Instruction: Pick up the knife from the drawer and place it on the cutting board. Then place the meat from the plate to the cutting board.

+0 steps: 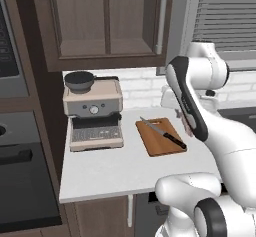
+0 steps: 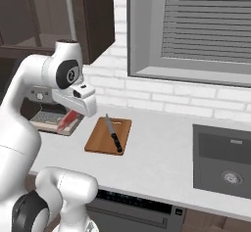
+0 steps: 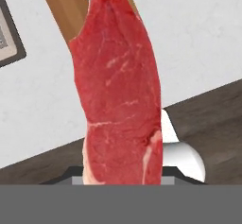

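Gripper [image 2: 68, 121] clamped on the meat [image 3: 118, 90], up in the air past the cutting board's [image 2: 100, 140] left edge. Knife [image 2: 113, 135] already lying along the board. Meat hanging long end down; board just to the right.

You see a matt reddish wooden cutting board [image 1: 161, 136], a knife [image 1: 163, 133] with smooth silver metal blade and black handle, moist-looking raw red meat [image 3: 118, 90] streaked pale, a smooth matt white counter [image 1: 107, 168].
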### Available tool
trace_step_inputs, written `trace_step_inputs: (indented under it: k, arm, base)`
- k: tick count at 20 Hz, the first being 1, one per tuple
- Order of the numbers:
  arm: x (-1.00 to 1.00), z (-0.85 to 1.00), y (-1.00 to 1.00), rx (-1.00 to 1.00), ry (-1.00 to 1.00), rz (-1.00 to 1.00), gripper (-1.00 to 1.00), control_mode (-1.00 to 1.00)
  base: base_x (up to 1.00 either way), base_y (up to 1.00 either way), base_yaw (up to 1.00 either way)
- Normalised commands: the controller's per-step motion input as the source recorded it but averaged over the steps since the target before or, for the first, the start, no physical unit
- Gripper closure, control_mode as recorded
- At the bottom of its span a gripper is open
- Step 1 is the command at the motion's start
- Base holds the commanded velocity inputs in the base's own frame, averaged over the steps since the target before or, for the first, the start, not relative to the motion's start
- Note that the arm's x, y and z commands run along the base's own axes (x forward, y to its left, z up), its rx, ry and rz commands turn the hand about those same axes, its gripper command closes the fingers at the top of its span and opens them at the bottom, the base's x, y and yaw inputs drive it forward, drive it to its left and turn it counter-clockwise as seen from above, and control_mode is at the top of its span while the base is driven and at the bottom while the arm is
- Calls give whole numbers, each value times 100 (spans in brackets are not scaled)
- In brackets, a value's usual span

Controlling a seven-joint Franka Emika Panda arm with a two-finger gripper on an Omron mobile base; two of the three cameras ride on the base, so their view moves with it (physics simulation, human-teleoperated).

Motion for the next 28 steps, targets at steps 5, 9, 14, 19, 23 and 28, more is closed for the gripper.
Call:
trace_step_inputs:
  k: [5, 9, 14, 19, 23, 28]
  arm:
    - [-1, -30, -3, -9, 0, 29, 100, -100]
    - [9, -64, -13, -17, 16, 42, 100, -100]
    - [11, -54, -14, -9, 3, 40, 100, -100]
    - [64, -40, 2, 1, 5, 33, 100, -100]
    - [79, -44, 13, 10, 20, 21, 100, -100]
    - [45, -38, 1, 7, 1, 13, 100, -100]
  base:
    - [0, 0, 0]
    - [0, 0, 0]
    - [0, 0, 0]
    - [0, 0, 0]
    - [0, 0, 0]
    - [0, 0, 0]
